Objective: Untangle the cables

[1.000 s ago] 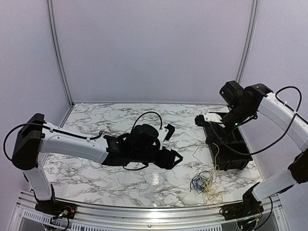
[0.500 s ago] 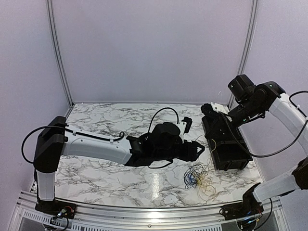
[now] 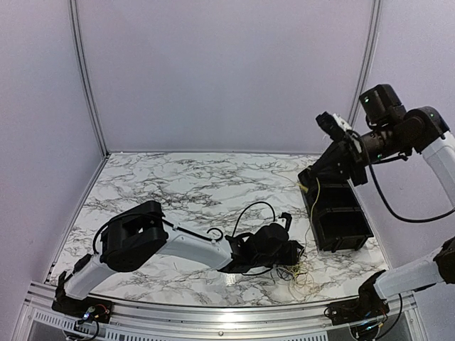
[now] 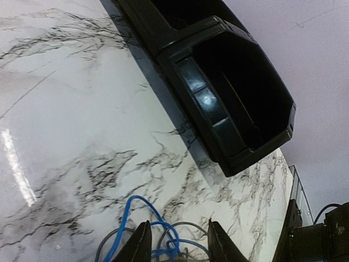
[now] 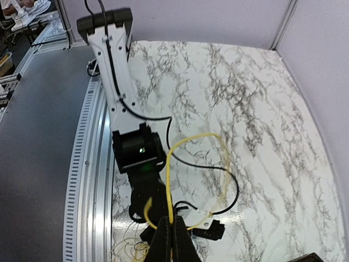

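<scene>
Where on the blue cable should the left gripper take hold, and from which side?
Probably the loop of the blue cable that juts from the tangle onto bare table, taken from above, a finger on each side of the strand. There it lies apart from the rest, and the left gripper hangs right over it, jaws part open.

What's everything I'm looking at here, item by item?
table: one, white marble, under everything.
bin: one, black, open-topped, right side of the table.
tangle: one pile of thin cables, blue, yellow and dark, near edge, beside the bin.
yellow cable: one, running up from the tangle to the right gripper.
left arm: one, white and black, stretched low.
right arm: one, white and black, held high.
left gripper: one, black, jaws apart at the tangle.
right gripper: one, black, shut on the yellow cable.
</scene>
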`<state>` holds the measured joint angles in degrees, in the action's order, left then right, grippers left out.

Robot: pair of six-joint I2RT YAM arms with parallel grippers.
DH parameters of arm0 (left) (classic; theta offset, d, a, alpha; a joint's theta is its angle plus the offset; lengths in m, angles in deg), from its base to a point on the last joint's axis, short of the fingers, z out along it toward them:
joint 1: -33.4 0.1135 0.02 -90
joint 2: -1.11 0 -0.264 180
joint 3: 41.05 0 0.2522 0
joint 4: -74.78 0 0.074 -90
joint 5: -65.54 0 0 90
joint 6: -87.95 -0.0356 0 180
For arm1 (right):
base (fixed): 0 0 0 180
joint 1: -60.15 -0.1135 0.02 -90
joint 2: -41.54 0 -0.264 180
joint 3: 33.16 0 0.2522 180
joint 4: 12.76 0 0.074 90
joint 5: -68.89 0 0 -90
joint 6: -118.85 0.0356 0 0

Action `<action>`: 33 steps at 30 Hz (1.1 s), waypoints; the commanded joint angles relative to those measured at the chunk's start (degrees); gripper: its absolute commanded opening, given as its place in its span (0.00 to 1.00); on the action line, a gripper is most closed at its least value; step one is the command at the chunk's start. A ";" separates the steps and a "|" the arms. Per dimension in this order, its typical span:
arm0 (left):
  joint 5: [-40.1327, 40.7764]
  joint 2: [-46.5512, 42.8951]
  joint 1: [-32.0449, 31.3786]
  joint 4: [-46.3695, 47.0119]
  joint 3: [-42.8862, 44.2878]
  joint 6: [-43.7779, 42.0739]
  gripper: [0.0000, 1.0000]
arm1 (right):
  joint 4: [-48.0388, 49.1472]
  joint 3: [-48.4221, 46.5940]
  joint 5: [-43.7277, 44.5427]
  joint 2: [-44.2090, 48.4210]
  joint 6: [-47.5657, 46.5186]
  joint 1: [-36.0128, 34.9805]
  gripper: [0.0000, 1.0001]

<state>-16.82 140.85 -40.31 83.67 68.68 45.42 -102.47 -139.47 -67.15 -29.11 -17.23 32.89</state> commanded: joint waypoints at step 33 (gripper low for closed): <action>-2.56 -8.39 -0.12 2.25 -7.47 -1.81 0.53 | 49.63 -22.73 19.16 -0.47 25.87 -0.34 0.00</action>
<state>-20.95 138.69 -40.90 87.22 63.76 46.36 -56.37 -170.14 -53.79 -31.10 10.44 32.80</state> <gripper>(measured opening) 0.510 0.020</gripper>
